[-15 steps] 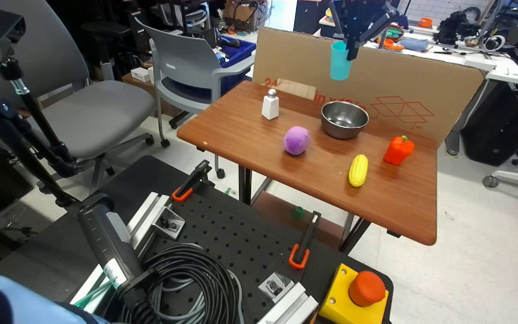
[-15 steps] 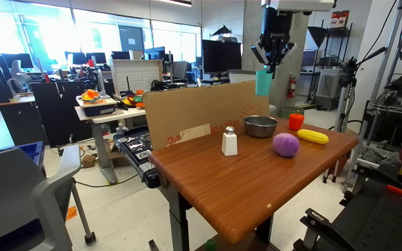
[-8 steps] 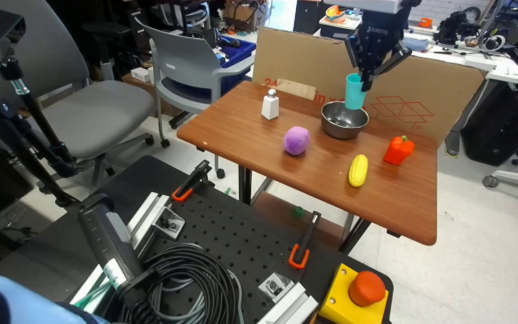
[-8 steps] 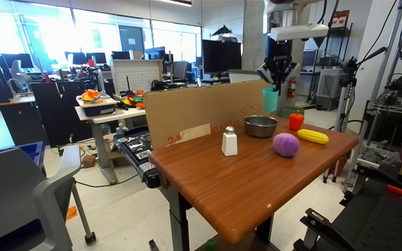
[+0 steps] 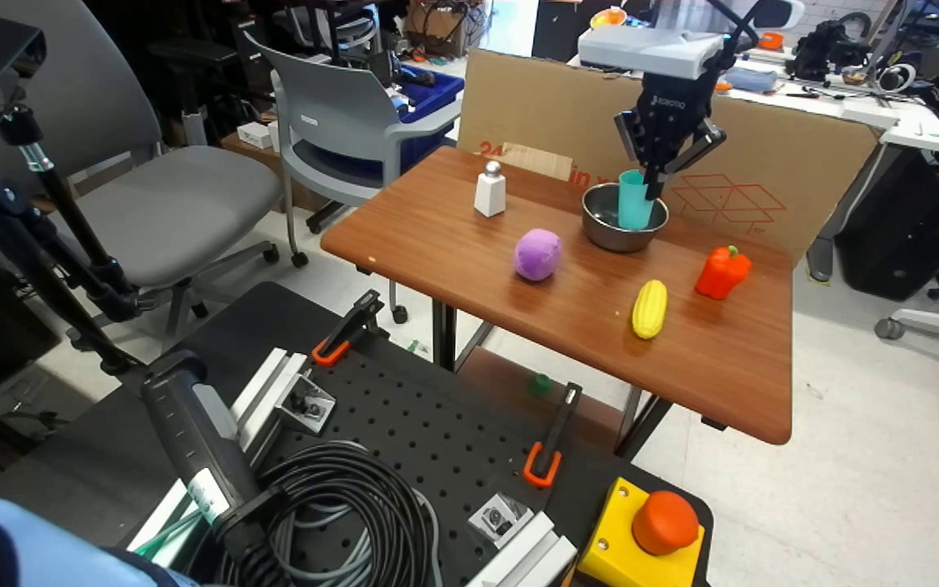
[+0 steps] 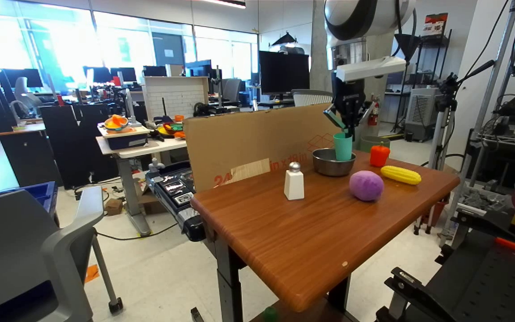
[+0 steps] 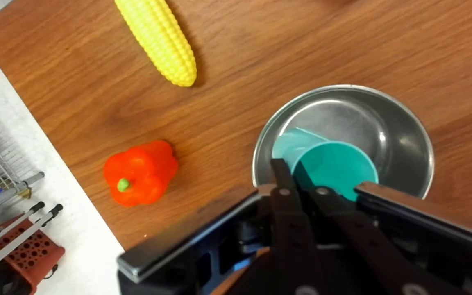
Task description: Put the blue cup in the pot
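Note:
The teal-blue cup shows in both exterior views (image 5: 633, 204) (image 6: 342, 146) and in the wrist view (image 7: 338, 164). It is nearly upright, with its lower part inside the shiny steel pot (image 5: 614, 239) (image 6: 329, 168) (image 7: 406, 141). Whether its base touches the pot floor is hidden. My gripper (image 5: 649, 187) (image 6: 349, 134) (image 7: 289, 166) is shut on the cup's wall. One finger is inside the cup and one outside. In the wrist view the cup stands toward the left part of the pot, near its wall.
On the wooden table (image 5: 453, 236) are a purple ball (image 5: 537, 254), a yellow corn cob (image 5: 650, 309), an orange-red pepper (image 5: 723, 272) and a white shaker (image 5: 490, 190). A cardboard panel (image 5: 535, 106) stands along the table's far edge, behind the pot.
My gripper has come down with the cup in it, from above the pot to where the cup's lower part is inside it. The pot and the other objects have not moved.

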Available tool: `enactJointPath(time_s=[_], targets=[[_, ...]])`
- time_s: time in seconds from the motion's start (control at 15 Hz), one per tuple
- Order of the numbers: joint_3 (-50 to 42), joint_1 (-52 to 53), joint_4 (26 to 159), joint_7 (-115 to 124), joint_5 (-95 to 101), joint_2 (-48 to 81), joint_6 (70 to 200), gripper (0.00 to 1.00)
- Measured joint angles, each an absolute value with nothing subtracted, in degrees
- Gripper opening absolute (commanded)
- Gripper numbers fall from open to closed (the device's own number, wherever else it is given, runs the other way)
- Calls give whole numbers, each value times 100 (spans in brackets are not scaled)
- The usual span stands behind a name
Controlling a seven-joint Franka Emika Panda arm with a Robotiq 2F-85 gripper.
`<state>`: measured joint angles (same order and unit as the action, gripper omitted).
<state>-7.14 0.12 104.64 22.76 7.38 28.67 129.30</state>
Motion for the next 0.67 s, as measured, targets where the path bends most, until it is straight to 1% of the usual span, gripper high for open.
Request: enactJointPath(time_s=[0.13, 0.2, 0.27, 0.33, 0.67], targets=[[-714, 46, 10387, 2285, 738, 2980, 12930, 1], [-714, 56, 10358, 2285, 738, 3026, 12930, 28], [-714, 60, 10334, 2286, 738, 3069, 12930, 29], [-714, 59, 10323, 2286, 737, 3099, 12930, 34], [-726, 53, 10316, 2286, 733, 3141, 12930, 72]])
